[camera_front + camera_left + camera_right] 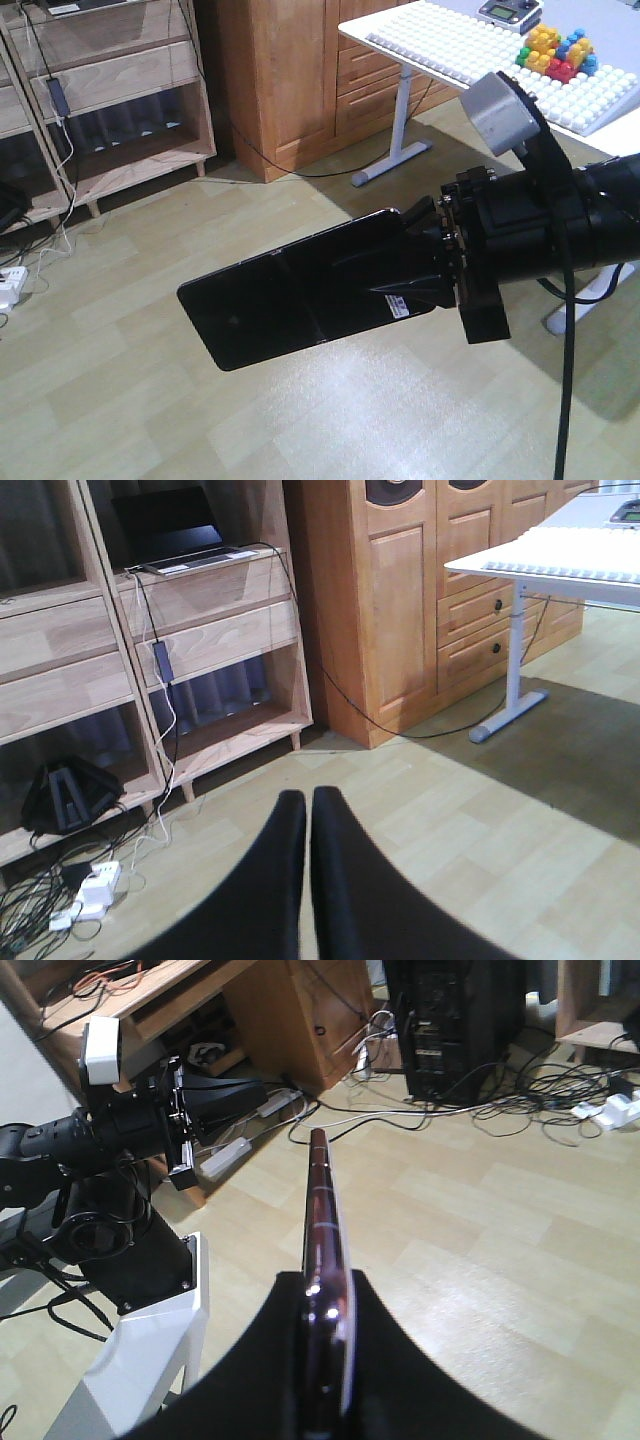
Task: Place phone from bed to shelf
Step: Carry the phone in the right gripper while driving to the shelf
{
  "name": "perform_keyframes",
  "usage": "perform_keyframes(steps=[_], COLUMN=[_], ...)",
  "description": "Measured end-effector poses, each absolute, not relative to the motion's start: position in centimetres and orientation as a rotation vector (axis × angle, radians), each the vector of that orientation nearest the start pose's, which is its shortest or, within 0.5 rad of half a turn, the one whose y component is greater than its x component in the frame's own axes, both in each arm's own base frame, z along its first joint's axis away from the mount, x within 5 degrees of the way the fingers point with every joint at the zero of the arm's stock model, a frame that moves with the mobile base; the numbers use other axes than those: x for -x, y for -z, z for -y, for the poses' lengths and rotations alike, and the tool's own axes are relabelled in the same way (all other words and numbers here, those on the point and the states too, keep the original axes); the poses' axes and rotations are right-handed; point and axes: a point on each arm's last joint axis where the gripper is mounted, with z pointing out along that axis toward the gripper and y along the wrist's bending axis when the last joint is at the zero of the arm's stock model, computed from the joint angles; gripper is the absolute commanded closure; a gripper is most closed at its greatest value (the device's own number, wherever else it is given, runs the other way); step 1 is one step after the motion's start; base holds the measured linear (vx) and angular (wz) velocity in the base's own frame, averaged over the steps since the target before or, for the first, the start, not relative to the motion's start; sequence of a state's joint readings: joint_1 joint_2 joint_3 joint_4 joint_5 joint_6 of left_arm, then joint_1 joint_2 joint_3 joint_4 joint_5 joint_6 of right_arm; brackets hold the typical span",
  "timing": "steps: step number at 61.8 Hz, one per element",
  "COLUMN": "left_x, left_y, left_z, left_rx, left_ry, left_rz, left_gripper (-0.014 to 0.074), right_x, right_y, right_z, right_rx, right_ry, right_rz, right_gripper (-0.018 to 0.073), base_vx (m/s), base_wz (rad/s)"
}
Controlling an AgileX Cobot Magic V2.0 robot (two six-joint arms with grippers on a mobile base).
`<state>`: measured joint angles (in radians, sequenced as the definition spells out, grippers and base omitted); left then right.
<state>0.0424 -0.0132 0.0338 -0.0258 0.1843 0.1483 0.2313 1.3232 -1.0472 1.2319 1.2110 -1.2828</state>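
Front view: right gripper (415, 275) clamps phone (300, 290) by one end, jutting left in mid-air above floor (350, 410); shelf (120, 75) far left. Left gripper (308, 815) pinched together, holding nothing. Risk: the long overhang could lever the glossy phone loose, dropping it.

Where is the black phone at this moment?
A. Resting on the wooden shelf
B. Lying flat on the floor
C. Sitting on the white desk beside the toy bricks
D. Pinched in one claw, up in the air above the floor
D: the phone sticks out sideways from the right claw, which pinches one end of it, with only the floor below it.
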Motion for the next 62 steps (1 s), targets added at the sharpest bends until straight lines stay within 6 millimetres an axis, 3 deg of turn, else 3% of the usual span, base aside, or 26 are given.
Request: perform_keyframes(steps=[62], left_x=[-5.62], left_y=[-18.57], left_z=[-0.20], left_rx=[-0.072], left_ry=[-0.120], left_rz=[-1.688], left_gripper=[0.0595], right_x=[-21.98], right_y=[-34.70], right_z=[-13.43], right_rx=[1.158], right_ry=[-1.161], right_rz=[-1.819], right_gripper=[0.0561], base_vx=[0.40], base_wz=[0.02])
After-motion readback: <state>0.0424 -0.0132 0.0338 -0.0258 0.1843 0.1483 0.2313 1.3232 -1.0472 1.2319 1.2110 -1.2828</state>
